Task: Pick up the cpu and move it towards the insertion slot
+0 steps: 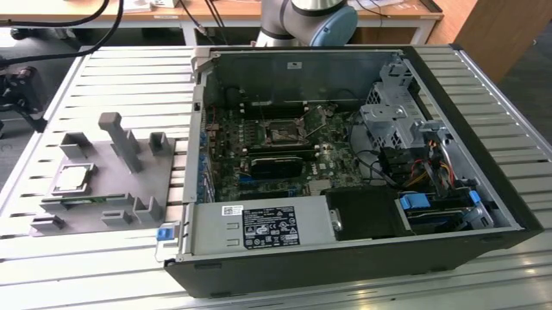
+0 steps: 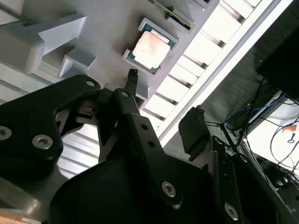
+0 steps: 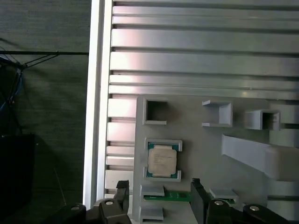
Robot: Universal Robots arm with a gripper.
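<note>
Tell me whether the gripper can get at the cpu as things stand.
Probably yes. The cpu lies uncovered in its shallow nest on the grey holder, and the gripper hangs open close by it. The holder's taller posts stand clear of it.

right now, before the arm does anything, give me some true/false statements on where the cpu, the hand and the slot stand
1. The cpu lies in a pocket of the grey fixture. True.
2. The hand is shut on the cpu. False: in both wrist views it is open and holds nothing, and the cpu lies apart from its fingers.
3. The insertion slot sits on the board inside the open computer case. True.
4. The cpu is already seated in the insertion slot. False: in the exterior view it rests on the grey fixture, outside the case on the exterior view's left.
</note>
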